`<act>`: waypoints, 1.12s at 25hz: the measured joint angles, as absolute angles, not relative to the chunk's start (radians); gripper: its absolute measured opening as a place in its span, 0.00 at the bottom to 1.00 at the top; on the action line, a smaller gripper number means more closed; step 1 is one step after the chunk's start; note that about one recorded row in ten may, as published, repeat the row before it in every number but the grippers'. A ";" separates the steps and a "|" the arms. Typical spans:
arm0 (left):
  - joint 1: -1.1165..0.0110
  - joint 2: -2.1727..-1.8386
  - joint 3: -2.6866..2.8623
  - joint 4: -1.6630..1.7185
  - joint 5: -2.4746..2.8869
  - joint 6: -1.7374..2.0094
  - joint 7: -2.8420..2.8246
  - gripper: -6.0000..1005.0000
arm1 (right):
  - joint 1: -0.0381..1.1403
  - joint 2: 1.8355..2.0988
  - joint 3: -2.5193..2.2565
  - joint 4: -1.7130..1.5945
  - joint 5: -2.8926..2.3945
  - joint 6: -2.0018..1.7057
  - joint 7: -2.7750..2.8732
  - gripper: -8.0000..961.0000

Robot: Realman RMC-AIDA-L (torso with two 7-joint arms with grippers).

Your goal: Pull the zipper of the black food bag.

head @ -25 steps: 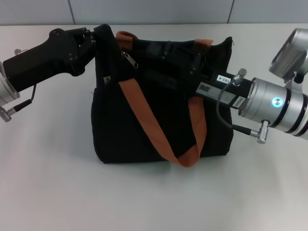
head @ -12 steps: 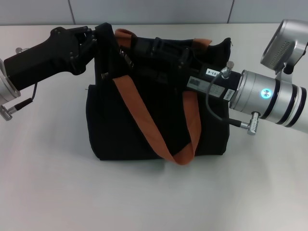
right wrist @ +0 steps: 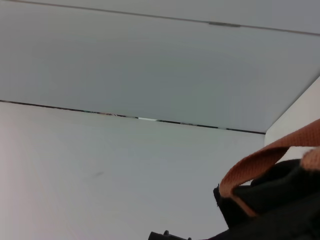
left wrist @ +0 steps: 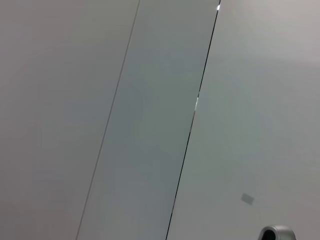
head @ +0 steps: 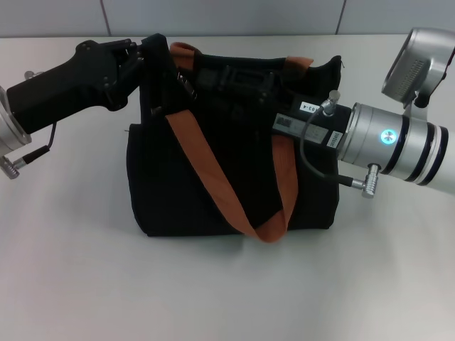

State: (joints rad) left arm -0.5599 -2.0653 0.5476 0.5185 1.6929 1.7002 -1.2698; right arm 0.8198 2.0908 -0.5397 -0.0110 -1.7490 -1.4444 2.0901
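Note:
The black food bag stands upright in the middle of the white table, its orange-brown straps draped down the front. My left gripper is at the bag's top left corner, shut on the raised fabric there. My right gripper reaches in from the right and lies over the bag's top, black against black. A small silvery zipper tab hangs near the top left, between the two grippers. The right wrist view shows mostly grey wall, with a strap and a bit of the black bag.
The white table spreads around the bag, with a grey wall behind it. My right arm's silver wrist hangs beside the bag's right end. The left wrist view shows only wall panels.
My right arm has moved left along the bag's top. The bag's left side has shifted a little left and the top is bunched closer. The left gripper has stayed put.

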 joint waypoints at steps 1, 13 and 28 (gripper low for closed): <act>-0.560 -2.066 0.548 0.519 1.693 1.701 -1.270 0.03 | 0.824 2.091 -0.544 -0.011 -1.749 -1.444 2.090 0.57; -0.561 -2.066 0.549 0.518 1.693 1.712 -1.270 0.03 | 0.841 2.091 -0.558 -0.011 -1.750 -1.430 2.090 0.50; -0.563 -2.066 0.548 0.519 1.693 1.711 -1.270 0.03 | 0.819 2.091 -0.549 -0.018 -1.742 -1.477 2.046 0.50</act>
